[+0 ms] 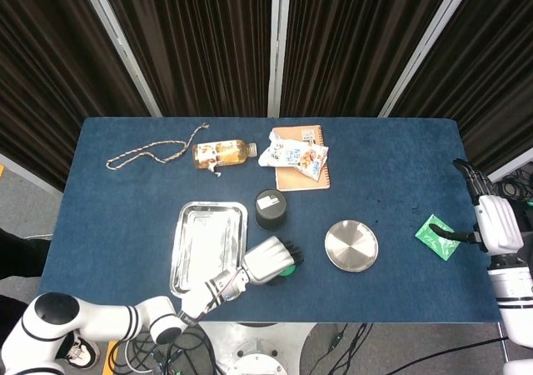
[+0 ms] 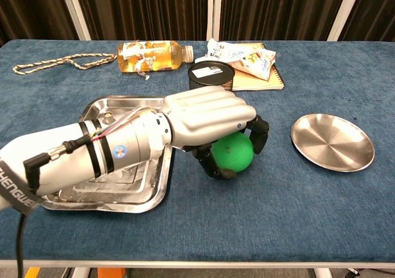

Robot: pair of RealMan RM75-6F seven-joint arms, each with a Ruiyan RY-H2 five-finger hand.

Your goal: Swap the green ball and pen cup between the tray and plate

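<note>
Green ball (image 2: 233, 152) sitting wrapped in the left hand (image 2: 213, 120), between the tray (image 2: 157, 191) and the plate (image 2: 333, 142), low over the blue table (image 2: 278, 210); impossible to tell whether touching the cloth. Fingers (image 2: 260, 134) curling down around the ball from above, caging it so it cannot roll. Probably setting it down on the table short of the plate, that being the ball's goal in the swap. Pen cup (image 2: 210, 74) standing upside down on the table just beyond the hand, beside the tray's far right corner, not yet on either dish. Tray lying with nothing in it, presumably awaiting the cup. Right hand (image 1: 491, 223) hanging off the table's edge well right of the plate, holding nothing, fingers straight and near a green packet (image 1: 435, 237).
</note>
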